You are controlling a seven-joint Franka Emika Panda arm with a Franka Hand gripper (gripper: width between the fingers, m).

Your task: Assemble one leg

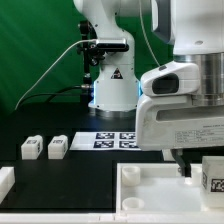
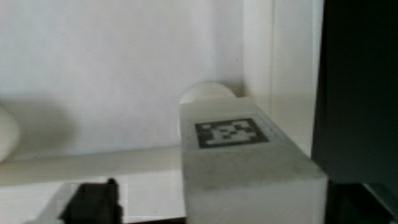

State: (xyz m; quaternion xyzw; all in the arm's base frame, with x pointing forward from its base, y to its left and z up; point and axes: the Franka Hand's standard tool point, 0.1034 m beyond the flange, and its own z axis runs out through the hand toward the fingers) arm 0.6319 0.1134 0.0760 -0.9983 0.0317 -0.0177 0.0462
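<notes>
The small white plastic leg block with the square tag (image 1: 212, 178) is by the desk's (image 1: 70, 175) near edge, toward the corner on the exterior view's right, over the big white square tray piece (image 1: 150, 192). It looks upright, long axis vertical, tag facing the exterior camera, though it's partly cropped, so that's a guess. Can't tell if the hand (image 1: 188, 158) is clamping it or loose. Risk: a slack or off-centre grip could let it tilt and jam on the tray's wall.
</notes>
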